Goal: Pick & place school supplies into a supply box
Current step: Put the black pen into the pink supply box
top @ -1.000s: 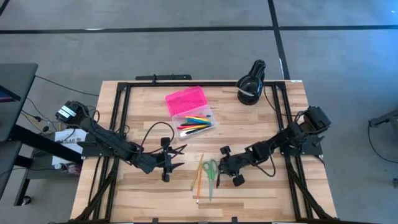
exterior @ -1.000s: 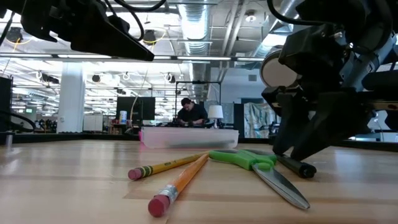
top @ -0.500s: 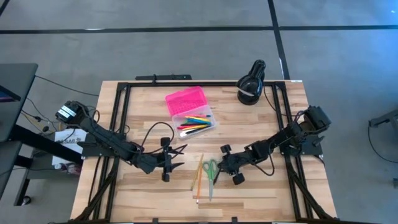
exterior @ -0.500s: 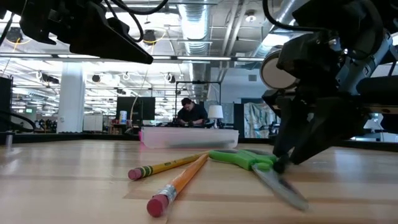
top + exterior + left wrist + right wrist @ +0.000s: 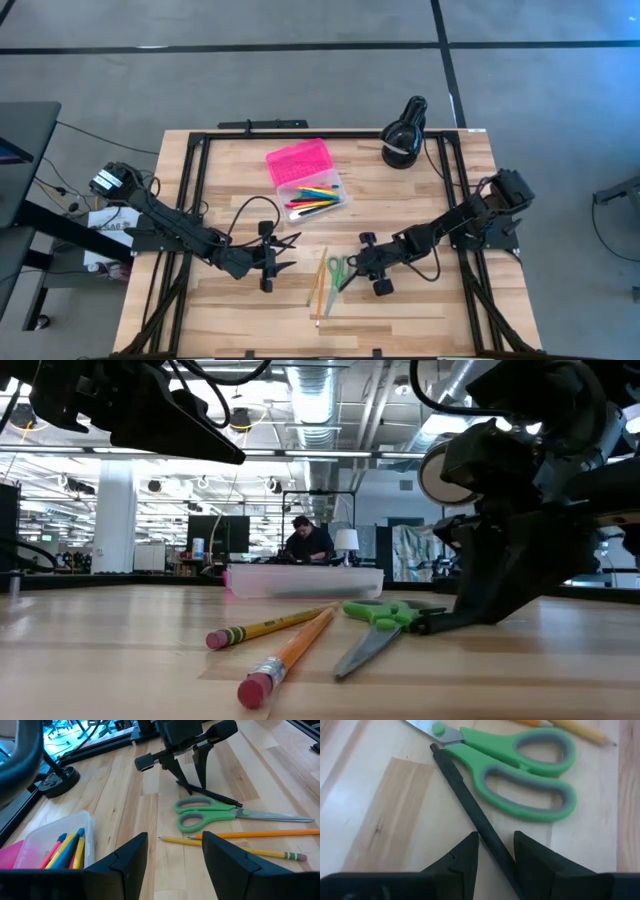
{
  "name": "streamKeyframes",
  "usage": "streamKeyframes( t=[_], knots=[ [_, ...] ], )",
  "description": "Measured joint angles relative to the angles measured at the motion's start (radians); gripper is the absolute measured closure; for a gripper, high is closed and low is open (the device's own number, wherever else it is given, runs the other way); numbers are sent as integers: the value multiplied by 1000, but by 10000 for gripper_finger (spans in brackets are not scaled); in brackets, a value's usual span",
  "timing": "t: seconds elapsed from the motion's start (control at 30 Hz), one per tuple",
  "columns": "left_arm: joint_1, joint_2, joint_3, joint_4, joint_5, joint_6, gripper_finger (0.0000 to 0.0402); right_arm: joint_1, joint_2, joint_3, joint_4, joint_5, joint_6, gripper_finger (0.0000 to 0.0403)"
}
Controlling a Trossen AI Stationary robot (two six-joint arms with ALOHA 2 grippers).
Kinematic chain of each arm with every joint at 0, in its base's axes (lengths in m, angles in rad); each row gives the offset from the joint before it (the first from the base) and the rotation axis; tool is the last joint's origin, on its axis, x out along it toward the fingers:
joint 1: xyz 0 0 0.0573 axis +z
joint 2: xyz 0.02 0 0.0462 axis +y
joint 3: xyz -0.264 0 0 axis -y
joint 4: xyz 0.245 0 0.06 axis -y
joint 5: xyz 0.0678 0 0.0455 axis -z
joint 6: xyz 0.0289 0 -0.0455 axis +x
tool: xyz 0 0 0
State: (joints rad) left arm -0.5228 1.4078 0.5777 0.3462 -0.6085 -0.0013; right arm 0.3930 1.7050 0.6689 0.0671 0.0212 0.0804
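The supply box stands open at the table's far middle, pink lid [image 5: 298,162] beside its clear base [image 5: 316,198], which holds several coloured pens. Green-handled scissors [image 5: 336,272], a yellow pencil and an orange pencil [image 5: 319,288] lie flat on the table near the middle. My right gripper [image 5: 354,268] is low over the table, right of the scissors, part open around a black pen [image 5: 470,805]. My left gripper [image 5: 288,253] is open and empty, hovering left of the pencils. The black pen lies between my right gripper's two parted fingers [image 5: 465,852], near the pen's right-hand end [image 5: 495,847]. The fingers slant down from the table's right. The pen runs out ahead of the fingers, low over the table. Its free end [image 5: 435,748] touches the scissors by their pivot.
A black rounded object with a white band [image 5: 403,135] stands at the far right corner. Black frame rails [image 5: 195,200] run along the table's left, right and far sides. Bare wood lies along the near edge [image 5: 400,320].
My right gripper has shifted slightly toward the table's right edge over the black pen. The pen has swung against the scissors. The scissors have turned on the table: their blades have swung toward the table's left, their handles staying about where they were.
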Motion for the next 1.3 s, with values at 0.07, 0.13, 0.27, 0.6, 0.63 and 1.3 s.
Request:
streamKeyframes(
  t=[0.07, 0.13, 0.27, 0.6, 0.63, 1.3],
  knots=[
    [0, 0, 0, -1, 0, 0, 219, 15, -5, -1, -19, 0, 17, 285],
    [0, 0, 0, -7, 0, -2, 219, 28, -5, 5, -37, 2, 38, 287],
    [0, 0, 0, -23, 0, -13, 219, 59, -33, 33, -155, -9, 103, 296],
    [0, 0, 1, -22, 0, -14, 219, 103, -74, 81, -204, 18, 76, 301],
    [0, 0, 1, -22, 0, -14, 219, 101, -68, 86, -205, 19, 74, 301],
    [0, 0, 1, -23, 1, -13, 219, 77, -62, 97, -81, 32, 0, 301]
  ],
)
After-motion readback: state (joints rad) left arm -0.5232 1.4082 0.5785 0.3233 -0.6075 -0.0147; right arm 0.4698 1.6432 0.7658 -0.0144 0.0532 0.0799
